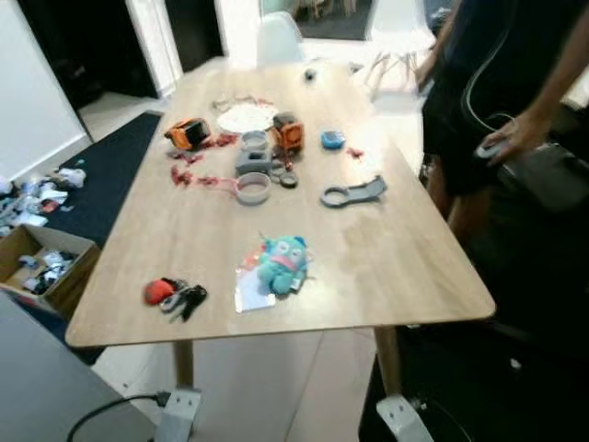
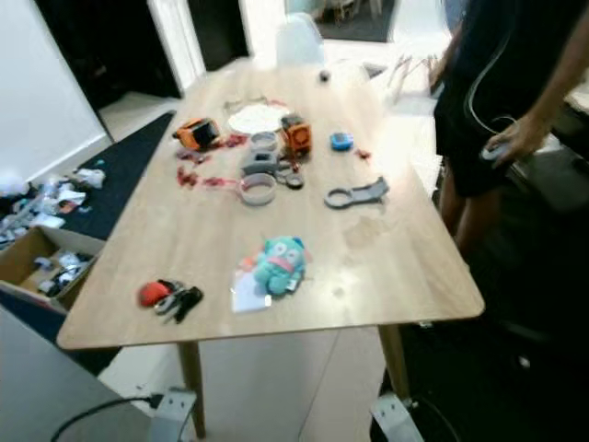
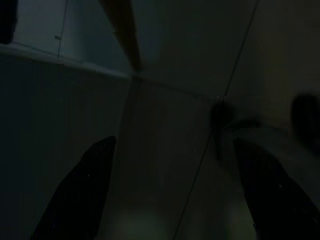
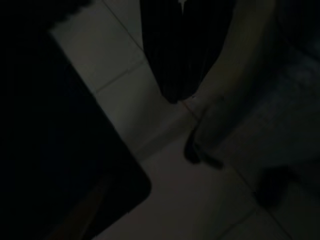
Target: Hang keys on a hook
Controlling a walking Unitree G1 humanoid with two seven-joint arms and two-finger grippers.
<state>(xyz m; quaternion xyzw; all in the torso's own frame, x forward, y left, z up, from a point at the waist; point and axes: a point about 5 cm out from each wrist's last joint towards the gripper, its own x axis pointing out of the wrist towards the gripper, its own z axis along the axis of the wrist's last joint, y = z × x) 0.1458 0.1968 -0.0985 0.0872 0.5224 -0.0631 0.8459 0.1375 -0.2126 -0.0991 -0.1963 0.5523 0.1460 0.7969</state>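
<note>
While dark below, keys (image 1: 178, 296) on table (image 1: 405, 258).

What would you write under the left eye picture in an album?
Keys with a red fob near the wooden table's front edge, beside a teal plush toy.

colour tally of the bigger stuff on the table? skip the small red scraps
Orange: 2, gadget, gadget
Grey: 4, block, ring, ring, flat tool
Teal/blue: 2, plush, small disc
Red-and-black: 1, keys
White: 1, plate
Total: 10
</note>
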